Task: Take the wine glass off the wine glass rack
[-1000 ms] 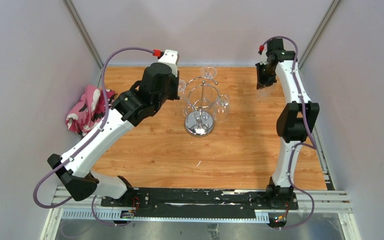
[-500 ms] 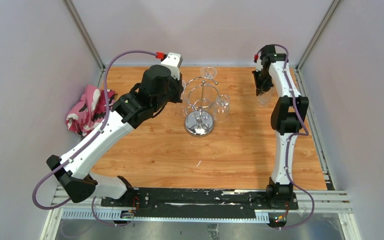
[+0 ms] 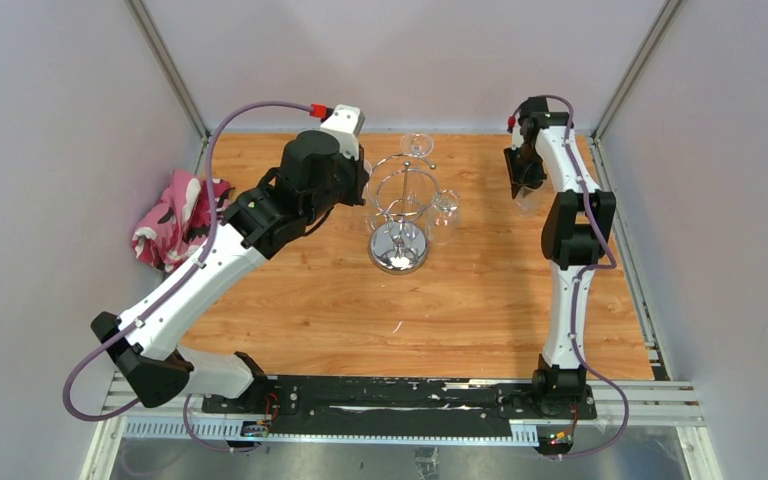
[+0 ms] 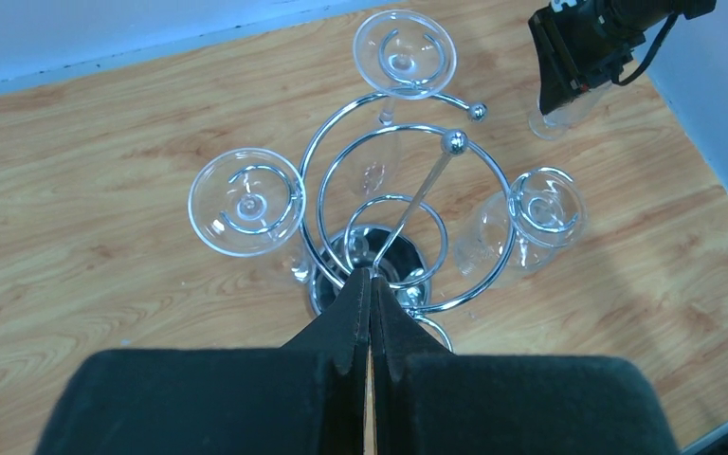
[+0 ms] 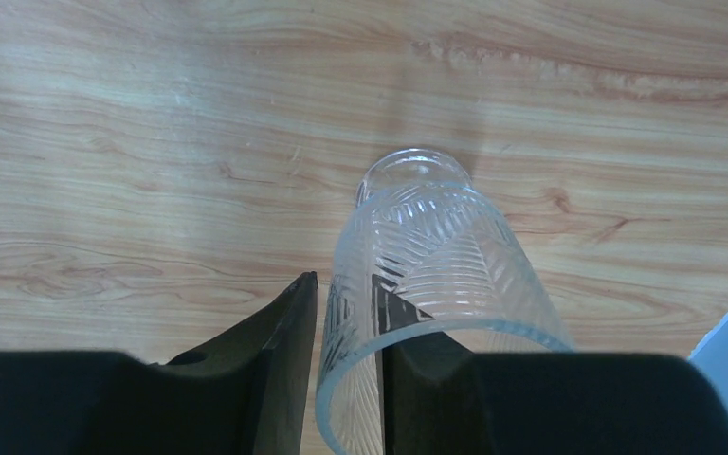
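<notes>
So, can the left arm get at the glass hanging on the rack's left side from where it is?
Probably yes. The left gripper hangs just above the rack, and that glass hangs at its outer edge with nothing between them. The gripper is shut, though, so it must open first.

From above and behind the arm bases, we are looking down on the whole table from afar. From the left wrist we are gazing down past the left claw onto the wine glass rack, which the top view is also showing. From the right wrist we are facing down, close on a patterned glass, also showing in the left wrist view's corner.
</notes>
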You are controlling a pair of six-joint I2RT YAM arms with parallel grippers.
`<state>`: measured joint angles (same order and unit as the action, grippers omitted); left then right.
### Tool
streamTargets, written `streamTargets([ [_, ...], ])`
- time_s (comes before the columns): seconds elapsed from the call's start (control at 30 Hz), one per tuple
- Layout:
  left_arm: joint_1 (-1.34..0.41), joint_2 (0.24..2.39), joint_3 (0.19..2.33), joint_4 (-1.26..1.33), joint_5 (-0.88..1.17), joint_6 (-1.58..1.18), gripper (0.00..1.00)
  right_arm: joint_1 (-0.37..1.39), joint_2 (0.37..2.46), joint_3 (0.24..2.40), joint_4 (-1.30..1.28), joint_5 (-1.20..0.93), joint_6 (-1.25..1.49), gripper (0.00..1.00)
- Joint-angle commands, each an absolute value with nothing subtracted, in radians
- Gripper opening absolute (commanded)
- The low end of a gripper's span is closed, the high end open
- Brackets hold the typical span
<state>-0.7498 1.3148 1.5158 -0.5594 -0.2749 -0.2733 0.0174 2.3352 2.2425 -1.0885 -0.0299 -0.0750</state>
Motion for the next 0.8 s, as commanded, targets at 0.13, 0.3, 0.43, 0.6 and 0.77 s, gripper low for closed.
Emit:
streamTargets([
  [0.13,-0.756,1.301,1.501,-0.536,-0.260,-0.279,0.00,0.010,2.244,2.169,-1.102,-0.005,-0.055,0.45],
  [0.3,-0.756,1.300,1.498,-0.528,-0.249,-0.284,0.00,0.011,2.164,2.168,-1.101,-0.010,-0.046,0.49],
  [0.43,-0.756,1.298,1.484,-0.504,-0.234,-0.287,0.00,0.015,2.088,2.178,-1.102,0.000,-0.039,0.49],
  [0.6,-0.757,1.299,1.469,-0.449,-0.158,-0.292,0.00,0.031,1.947,2.153,-1.098,0.083,-0.011,0.48],
  [0.77,-0.756,1.341,1.475,-0.370,-0.014,-0.301,0.00,0.033,1.645,1.872,-0.838,-0.168,0.071,0.46],
])
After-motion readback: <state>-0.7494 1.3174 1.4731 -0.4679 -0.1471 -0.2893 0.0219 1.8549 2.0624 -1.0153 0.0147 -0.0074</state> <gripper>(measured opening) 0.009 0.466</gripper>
